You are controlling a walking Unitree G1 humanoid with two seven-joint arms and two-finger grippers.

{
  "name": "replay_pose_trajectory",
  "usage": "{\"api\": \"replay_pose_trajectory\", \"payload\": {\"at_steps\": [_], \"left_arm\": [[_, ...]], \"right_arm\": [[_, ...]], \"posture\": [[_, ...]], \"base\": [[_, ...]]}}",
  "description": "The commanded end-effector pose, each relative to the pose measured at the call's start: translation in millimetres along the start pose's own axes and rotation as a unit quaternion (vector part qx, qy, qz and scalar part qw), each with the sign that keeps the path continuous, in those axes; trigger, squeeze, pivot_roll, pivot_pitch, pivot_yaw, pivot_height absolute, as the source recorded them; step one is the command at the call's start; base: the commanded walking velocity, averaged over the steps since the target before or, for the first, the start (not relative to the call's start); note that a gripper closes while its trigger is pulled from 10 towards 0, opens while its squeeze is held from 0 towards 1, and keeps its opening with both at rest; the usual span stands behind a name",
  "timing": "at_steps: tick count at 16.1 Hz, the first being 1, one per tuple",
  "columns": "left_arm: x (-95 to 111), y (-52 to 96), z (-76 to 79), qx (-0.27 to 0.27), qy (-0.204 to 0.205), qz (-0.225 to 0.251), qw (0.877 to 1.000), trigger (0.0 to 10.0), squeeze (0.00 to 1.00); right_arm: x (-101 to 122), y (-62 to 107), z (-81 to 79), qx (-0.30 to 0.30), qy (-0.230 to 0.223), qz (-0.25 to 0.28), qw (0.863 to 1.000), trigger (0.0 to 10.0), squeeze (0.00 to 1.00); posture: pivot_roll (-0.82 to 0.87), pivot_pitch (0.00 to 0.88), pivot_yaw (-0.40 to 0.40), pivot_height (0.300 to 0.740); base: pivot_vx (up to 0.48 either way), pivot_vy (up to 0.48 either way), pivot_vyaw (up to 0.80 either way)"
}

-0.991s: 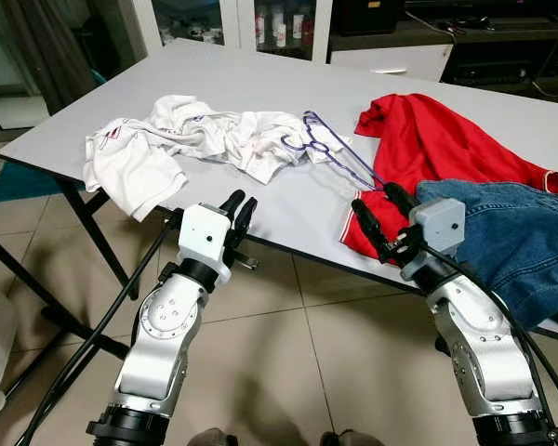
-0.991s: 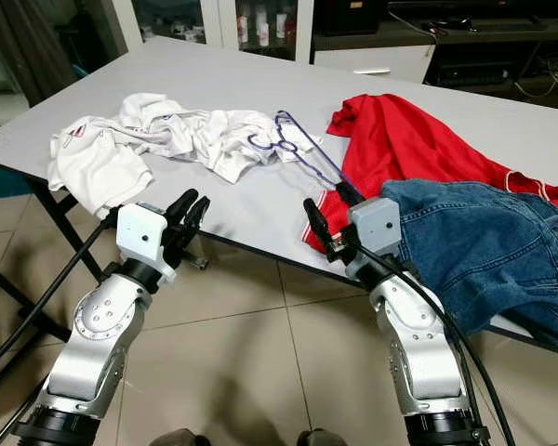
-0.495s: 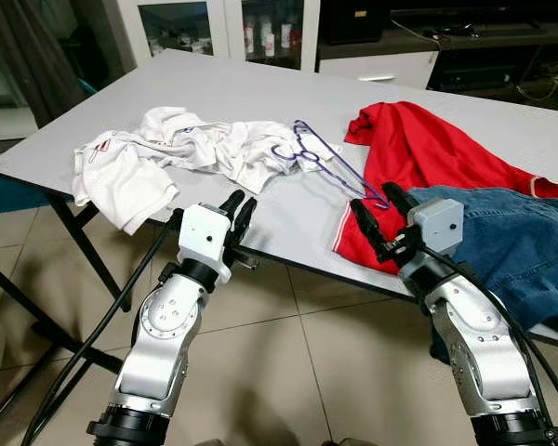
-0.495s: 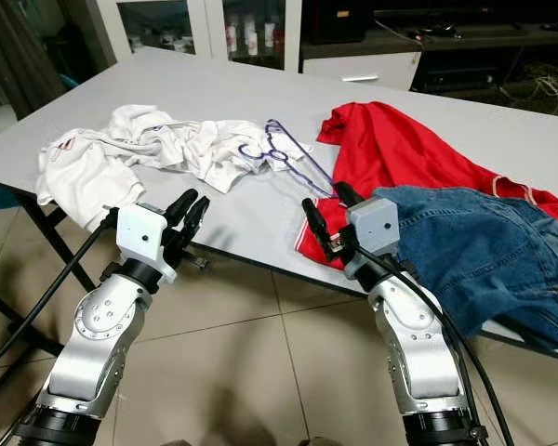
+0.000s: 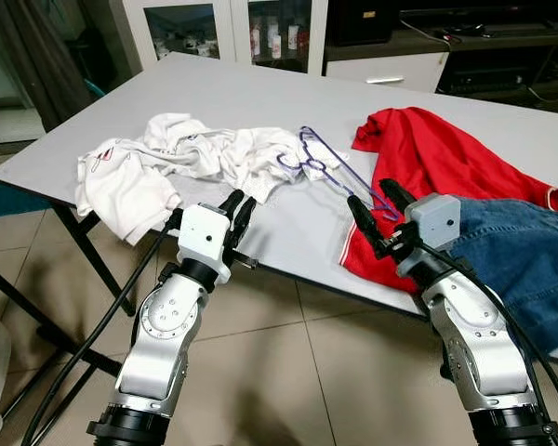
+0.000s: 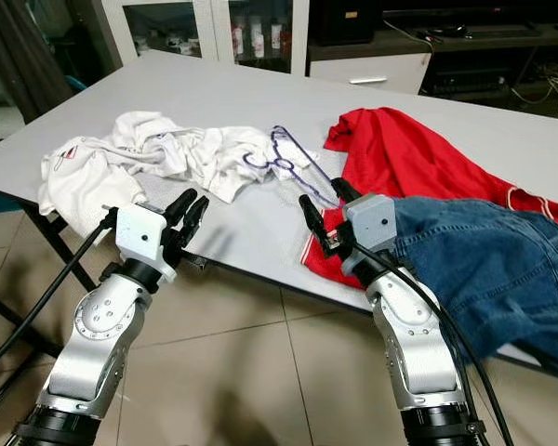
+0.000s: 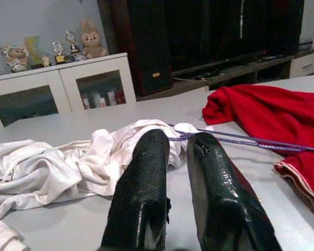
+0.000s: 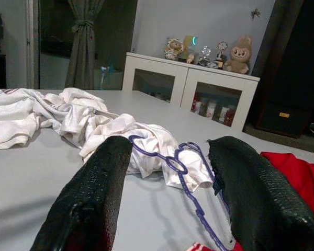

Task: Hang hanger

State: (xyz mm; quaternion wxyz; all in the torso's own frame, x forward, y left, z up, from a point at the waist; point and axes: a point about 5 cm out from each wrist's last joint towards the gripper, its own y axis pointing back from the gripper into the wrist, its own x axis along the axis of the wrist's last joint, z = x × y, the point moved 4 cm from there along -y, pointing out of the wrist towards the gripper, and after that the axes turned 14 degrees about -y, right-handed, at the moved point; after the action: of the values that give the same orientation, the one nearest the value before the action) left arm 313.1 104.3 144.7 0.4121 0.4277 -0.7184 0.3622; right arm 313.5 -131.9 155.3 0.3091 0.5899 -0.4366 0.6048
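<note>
Purple wire hangers (image 5: 324, 167) lie flat on the grey table (image 5: 260, 93), their hooks resting on a heap of white clothes (image 5: 167, 158) and their far ends beside a red shirt (image 5: 428, 153). My right gripper (image 5: 369, 195) is open with nothing in it, just over the table's front edge at the red shirt's hem, a short way from the hangers (image 8: 184, 170). My left gripper (image 5: 238, 201) is slightly open and empty at the table's front edge, below the white clothes. From the left wrist the hangers (image 7: 235, 138) show beyond the fingers (image 7: 146, 178).
Blue jeans (image 5: 525, 265) lie over the table's right front edge, beside my right arm. A dark table leg (image 5: 93, 242) stands at the left over tiled floor (image 5: 288, 372). Glass-door cabinets (image 5: 223, 23) stand behind the table.
The whole view has shifted, so the camera moved and the table looks a little nearer. My right gripper now sits slightly further over the table edge. Neither gripper's fingers changed.
</note>
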Motion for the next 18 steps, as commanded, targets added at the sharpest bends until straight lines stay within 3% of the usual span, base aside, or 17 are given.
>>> {"api": "replay_pose_trajectory", "payload": {"at_steps": [1, 18], "left_arm": [[-0.2, -0.4, -1.4, 0.004, -0.004, -0.001, 1.0, 10.0, 0.0], [-0.9, -0.1, -1.9, 0.005, -0.004, -0.004, 1.0, 10.0, 0.0]], "right_arm": [[0.3, -2.4, -2.0, 0.007, 0.0, 0.001, 1.0, 10.0, 0.0], [-1.8, -2.9, -3.1, 0.006, -0.002, -0.001, 1.0, 10.0, 0.0]], "posture": [[-0.06, 0.0, 0.039, 0.74], [-0.06, 0.0, 0.037, 0.74]], "base": [[0.352, 0.0, 0.0], [0.353, 0.0, 0.0]]}}
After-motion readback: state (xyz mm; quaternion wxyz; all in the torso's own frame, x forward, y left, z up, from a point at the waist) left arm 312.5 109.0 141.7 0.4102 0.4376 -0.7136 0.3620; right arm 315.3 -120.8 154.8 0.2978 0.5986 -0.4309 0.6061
